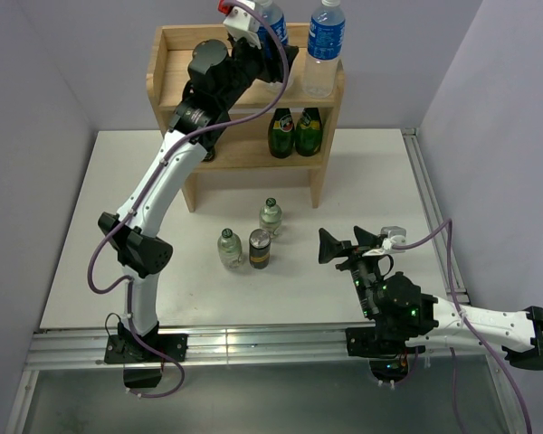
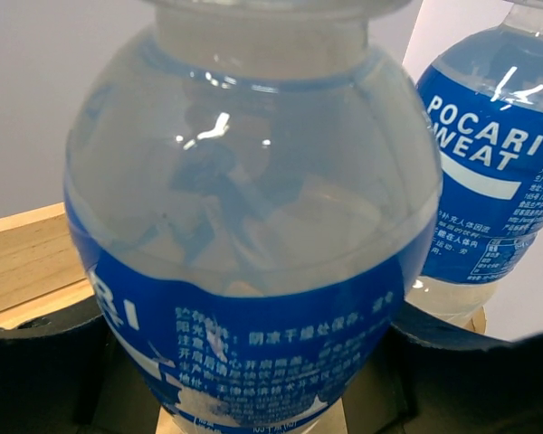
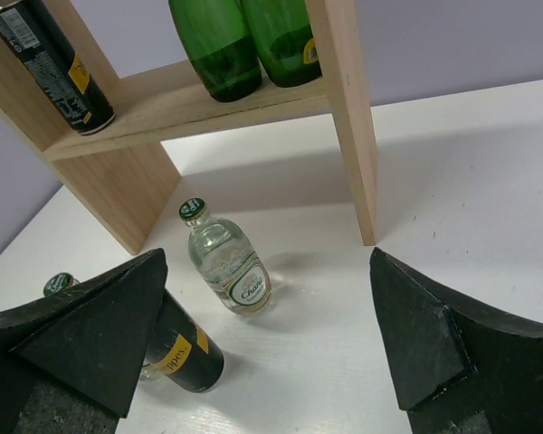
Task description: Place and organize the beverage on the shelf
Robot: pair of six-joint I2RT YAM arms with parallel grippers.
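Observation:
My left gripper (image 1: 276,56) is up at the wooden shelf's (image 1: 174,54) top tier, shut on a blue-labelled water bottle (image 1: 273,23). In the left wrist view that bottle (image 2: 253,208) fills the frame between the fingers (image 2: 36,362), low over the wood. A second water bottle (image 1: 326,41) stands to its right on the top tier. Two clear green-capped glass bottles (image 1: 271,217) (image 1: 230,248) and a dark can (image 1: 260,250) stand on the table before the shelf. My right gripper (image 1: 344,242) is open and empty, to their right, facing them (image 3: 271,334).
Two dark green bottles (image 1: 295,133) stand on the lower tier at the right; another dark can (image 3: 50,63) stands on its left end. The shelf's right side panel (image 3: 344,108) reaches the table. A metal rail (image 1: 253,339) runs along the near edge.

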